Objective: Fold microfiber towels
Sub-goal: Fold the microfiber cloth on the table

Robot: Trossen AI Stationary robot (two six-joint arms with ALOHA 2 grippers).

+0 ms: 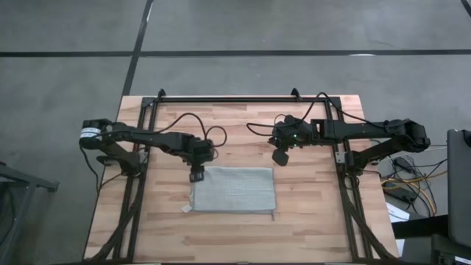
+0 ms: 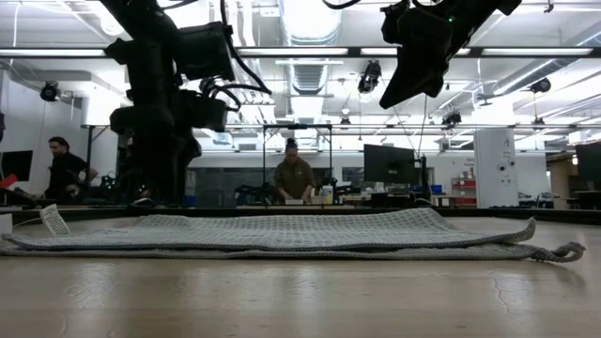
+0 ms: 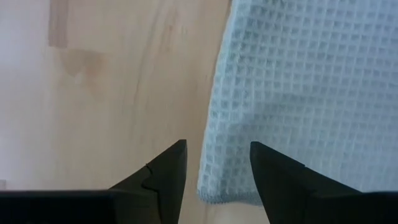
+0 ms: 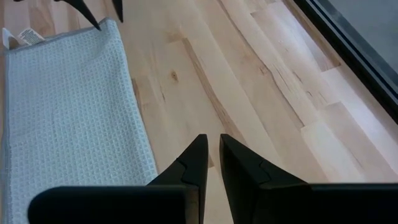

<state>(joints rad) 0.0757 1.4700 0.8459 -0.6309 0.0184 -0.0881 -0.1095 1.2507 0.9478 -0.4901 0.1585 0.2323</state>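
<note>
The left end effector (image 1: 196,177), fingers spread and holding nothing, hovers at the far-left corner of the towel (image 1: 233,189). The right end effector (image 1: 280,157), fingers nearly pressed together and empty, hangs just beyond the towel's far-right corner. One towel, folded to a rectangle, lies flat on the surface (image 1: 309,228), long axis left-right. One white tag (image 1: 187,209) protrudes at its near-left corner.

A big table with a light wooden top (image 1: 309,213) sits on a grey floor (image 1: 294,29). Far behind it, a person in a brown top (image 2: 294,178) stands by a dark flat screen (image 2: 390,163), under long bright ceiling lights (image 2: 310,52)
</note>
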